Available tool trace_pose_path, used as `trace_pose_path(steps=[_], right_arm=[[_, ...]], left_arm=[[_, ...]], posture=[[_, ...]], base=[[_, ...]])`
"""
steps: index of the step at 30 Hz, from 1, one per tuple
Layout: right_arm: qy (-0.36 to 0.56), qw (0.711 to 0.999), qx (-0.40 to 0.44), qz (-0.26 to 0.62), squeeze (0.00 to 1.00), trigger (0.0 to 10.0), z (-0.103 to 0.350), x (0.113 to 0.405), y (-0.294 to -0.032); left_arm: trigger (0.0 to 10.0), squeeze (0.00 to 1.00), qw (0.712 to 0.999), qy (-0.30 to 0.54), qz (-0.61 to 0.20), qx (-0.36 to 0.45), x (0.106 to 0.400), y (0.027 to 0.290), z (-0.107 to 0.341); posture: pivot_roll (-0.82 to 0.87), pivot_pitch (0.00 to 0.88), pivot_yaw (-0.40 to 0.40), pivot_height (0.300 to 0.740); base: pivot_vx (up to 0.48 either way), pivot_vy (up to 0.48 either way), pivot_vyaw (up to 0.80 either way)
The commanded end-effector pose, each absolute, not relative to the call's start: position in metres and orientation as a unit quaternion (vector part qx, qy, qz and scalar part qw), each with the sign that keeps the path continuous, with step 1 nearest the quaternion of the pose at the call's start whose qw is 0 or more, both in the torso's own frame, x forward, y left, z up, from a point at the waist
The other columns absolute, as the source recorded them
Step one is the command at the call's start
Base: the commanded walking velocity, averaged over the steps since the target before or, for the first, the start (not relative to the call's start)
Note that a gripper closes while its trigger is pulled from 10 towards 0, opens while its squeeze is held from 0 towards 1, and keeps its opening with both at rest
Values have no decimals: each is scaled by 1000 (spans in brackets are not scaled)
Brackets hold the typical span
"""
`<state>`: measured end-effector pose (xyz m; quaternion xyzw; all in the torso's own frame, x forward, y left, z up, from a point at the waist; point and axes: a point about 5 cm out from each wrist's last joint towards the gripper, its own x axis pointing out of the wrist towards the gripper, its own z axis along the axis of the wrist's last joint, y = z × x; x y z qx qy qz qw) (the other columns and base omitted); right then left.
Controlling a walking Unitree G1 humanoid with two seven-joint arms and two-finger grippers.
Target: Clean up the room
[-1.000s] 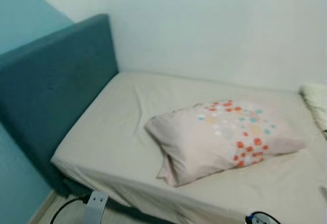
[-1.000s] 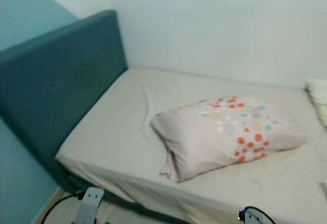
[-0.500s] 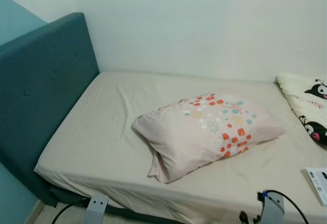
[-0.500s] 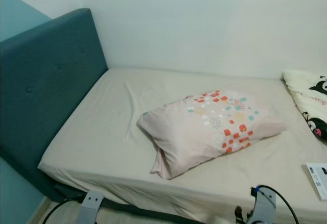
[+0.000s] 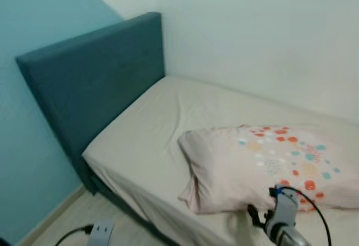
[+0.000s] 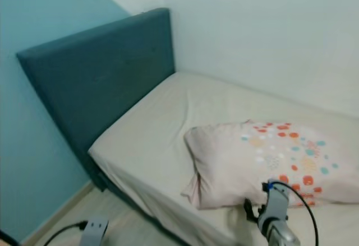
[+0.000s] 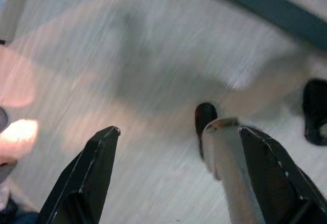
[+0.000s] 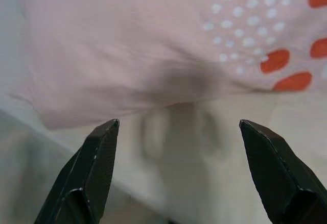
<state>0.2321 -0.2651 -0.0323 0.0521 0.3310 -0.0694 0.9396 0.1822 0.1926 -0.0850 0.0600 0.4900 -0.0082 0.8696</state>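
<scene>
The right gripper hovered with fingers spread wide just at the near edge of the pillow on the bed; the left gripper hung released over the floor.

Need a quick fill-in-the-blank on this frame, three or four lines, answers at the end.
1. The pillow lies on the ____.
2. The headboard is dark ____.
3. The right gripper has its fingers ____, aimed at the pillow's near edge.
4. The left gripper points down at the ____.

Missing words: bed; teal; open; floor
</scene>
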Motion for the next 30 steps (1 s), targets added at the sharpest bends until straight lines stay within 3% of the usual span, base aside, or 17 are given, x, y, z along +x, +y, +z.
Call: trace_pose_path(steps=[1, 9, 16, 20, 25, 30], right_arm=[[350, 934, 37, -60, 0, 10000, -36, 229, -263], [360, 929, 37, -82, 0, 10000, -35, 229, -271], [300, 943, 125, -76, 0, 10000, -19, 247, -270], [292, 941, 141, -92, 0, 10000, -15, 250, -274], [230, 932, 241, -139, 0, 10000, -2, 257, -290], [202, 927, 272, -160, 0, 10000, 4, 258, -298]], left_arm=[[10000, 0, 870, 489, -5, 58, 183, 194, -84], [10000, 0, 867, 494, -2, 60, 180, 195, -86], [10000, 0, 866, 497, -3, 60, 178, 195, -87], [10000, 0, 867, 494, 0, 58, 178, 196, -87], [10000, 0, 874, 482, 28, 48, 182, 204, -83], [10000, 0, 877, 477, 39, 46, 185, 211, -81]], posture=[[-91, 0, 23, 720], [-92, 0, 20, 720], [-95, 0, 21, 691], [-95, 0, 22, 676], [-89, 0, 21, 646], [-77, 0, 25, 631]], base=[[0, 0, 0], [0, 0, 0], [0, 0, 0], [0, 0, 0], [0, 0, 0], [0, 0, 0]])
